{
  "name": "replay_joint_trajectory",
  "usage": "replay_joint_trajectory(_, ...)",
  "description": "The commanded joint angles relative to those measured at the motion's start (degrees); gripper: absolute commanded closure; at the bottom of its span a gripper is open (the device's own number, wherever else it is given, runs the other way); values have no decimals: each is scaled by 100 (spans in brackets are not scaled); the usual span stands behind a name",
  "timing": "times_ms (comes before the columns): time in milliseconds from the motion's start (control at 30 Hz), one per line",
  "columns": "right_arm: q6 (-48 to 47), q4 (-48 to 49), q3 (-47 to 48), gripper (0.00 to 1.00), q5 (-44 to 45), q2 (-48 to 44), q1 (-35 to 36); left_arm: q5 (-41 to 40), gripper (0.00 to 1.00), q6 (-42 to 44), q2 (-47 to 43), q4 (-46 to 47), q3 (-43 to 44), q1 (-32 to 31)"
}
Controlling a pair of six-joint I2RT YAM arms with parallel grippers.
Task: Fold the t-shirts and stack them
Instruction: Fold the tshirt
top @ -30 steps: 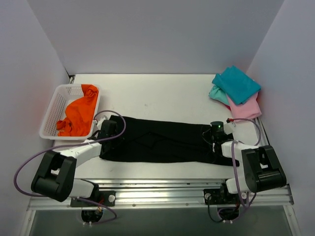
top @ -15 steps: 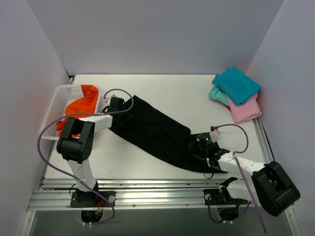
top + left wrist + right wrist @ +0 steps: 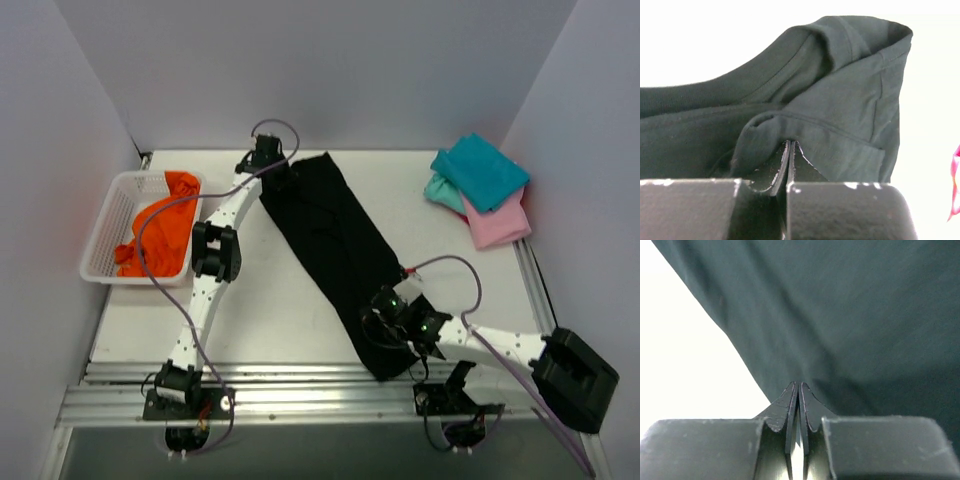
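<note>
- Black shirt (image 3: 335, 235): stretched in a long narrow band on the worktop (image 3: 270, 310); its long axis runs on a diagonal from far left to near right
- Left hand (image 3: 272, 168): at the far end of the band, close to the back wall; fingers pressed together, clamped on a bunched fold of the black cloth near a hem
- Right hand (image 3: 383, 312): at the near end of the band, close to the worktop's front edge; fingers pressed together, pinching the cloth at its edge, as far as the wrist view shows
- Key relation: one hand at each end, cloth taut between them, so any laying-out or folding likely needs both arms moving together along or across that diagonal
- Open room: bare surface on the left between band and basket (image 3: 100, 235), and on the right toward the stack; little margin at the far wall and the front edge
- Orange shirt (image 3: 165, 225): crumpled in the basket, unfolded
- Teal shirt (image 3: 482, 170) and pink shirt (image 3: 497, 222): folded, piled at the far right corner, well apart from both hands
</note>
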Motion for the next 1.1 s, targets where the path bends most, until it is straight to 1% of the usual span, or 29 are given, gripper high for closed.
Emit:
replay_joint_trajectory(0,254,-98,499,100,768,325,618,742,96,15,1081,-1073,2029,97)
replay_joint_trajectory(33,210,-133,596,100,857,396,742,893,96,-91,1065,-662,1839,132)
replay_joint_trajectory(67,140,-116,806,100,1075,536,865,1077,96,-258,778,543,1385,211)
replay_joint_trajectory(100,44,-124,921,100,1164,624,1049,1262,95,-564,644,1173,449,247)
replay_joint_trajectory(133,-166,-142,1053,100,1261,764,1147,1620,92,-663,600,1701,231,264)
replay_joint_trajectory(167,-342,-116,1176,100,1366,835,1252,1893,91,-742,738,2655,203,273)
replay_joint_trajectory(200,-500,-107,1403,100,1628,897,1340,2253,88,-1047,896,3300,298,282)
replay_joint_trajectory(233,-754,-124,1493,99,1779,985,1524,2935,85,-1312,1046,3924,621,273)
replay_joint_trajectory(267,-896,-89,1563,96,1937,1038,1604,3203,78,-1654,1213,5148,807,273)
replay_joint_trajectory(300,-1028,-63,1677,92,2173,1082,1657,3380,74,-2014,1397,5796,922,282)
replay_joint_trajectory(333,-1090,-80,1721,79,2280,1134,1727,3460,70,-2670,1416,6298,1028,300)
replay_joint_trajectory(367,-1213,-80,1757,67,2377,1213,1745,3496,60,-2937,1277,7069,1011,308)
replay_joint_trajectory(400,-1266,-63,1774,50,2439,1249,1772,3505,55,-3184,1128,7312,976,326)
replay_joint_trajectory(433,-1301,-80,1801,44,2570,1267,1789,3513,48,-3204,935,7419,802,378)
replay_joint_trajectory(467,-1337,-80,1801,39,2641,1258,1842,3548,33,-3143,420,7446,661,405)
replay_joint_trajectory(533,-1372,-124,1775,31,2808,1180,1886,3557,18,-2722,-206,7341,275,510)
replay_joint_trajectory(567,-1355,-185,1783,30,2887,1144,1921,3549,14,-2538,-810,6940,-14,554)
replay_joint_trajectory(633,-1346,-422,1801,29,3046,1012,1948,3671,12,-2202,-1384,6638,-358,607)
replay_joint_trajectory(667,-1320,-554,1871,29,3255,960,1948,3733,8,-2202,-2031,6733,-1108,633)
replay_joint_trajectory(733,-1188,-1054,2028,30,3676,732,1965,3917,6,-2080,-2798,6839,-2244,582)
replay_joint_trajectory(767,-1135,-1195,2090,30,3818,644,1974,3892,6,-1896,-3690,6805,-2937,537)
replay_joint_trajectory(800,-1056,-1692,2161,30,3959,530,1974,3526,6,-1268,-4186,6552,-4371,476)
replay_joint_trajectory(833,-1003,-1906,2240,30,4108,294,1974,3226,6,-870,-4643,6210,-5012,397)
replay_joint_trajectory(867,-942,-2152,2415,30,4388,161,1974,2867,6,-440,-5492,5345,-5575,153)
replay_joint_trajectory(900,-863,-2616,2512,30,4547,20,2009,2472,6,200,-5874,4876,-6477,-15)
replay_joint_trajectory(933,-862,-2794,2591,30,4688,-251,2009,1615,6,415,-6192,4462,-6860,-191)
replay_joint_trajectory(967,-897,-2953,2688,30,4785,-376,2009,1215,6,565,-6760,3857,-7229,-393)
replay_joint_trajectory(1033,-1115,-3279,2934,30,5093,-691,2044,232,6,576,-7203,3396,-8229,-1034)
replay_joint_trajectory(1067,-1248,-3306,2996,30,5146,-780,2044,-26,6,515,-7554,3220,-8548,-1280)
